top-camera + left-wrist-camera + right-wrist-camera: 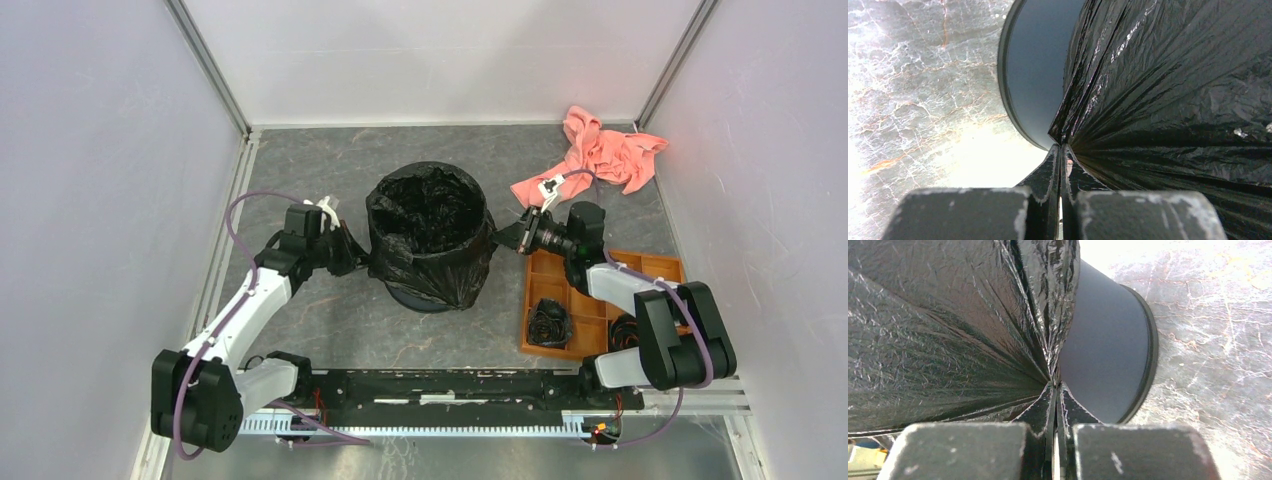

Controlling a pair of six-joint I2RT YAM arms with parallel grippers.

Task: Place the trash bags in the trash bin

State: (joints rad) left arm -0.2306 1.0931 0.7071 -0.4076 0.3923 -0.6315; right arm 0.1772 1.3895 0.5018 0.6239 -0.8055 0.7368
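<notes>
Black film pinched flat in both my jaws: left gripper point(1061, 148) clamped on a gathered fold of the trash bag point(1173, 100), right gripper point(1054, 386) clamped on the opposite side. Creases fan out from each pinch. Just past my fingertips: navy trash bin point(1038, 75) wall. The bag lines it and is draped over the rim, mouth open between my two jaws. Back along my right arm: orange compartment tray point(548, 280) holding black rolls point(549, 324). Far side of those jaws: salmon-pink cloth point(605, 155) on the table point(300, 170).
</notes>
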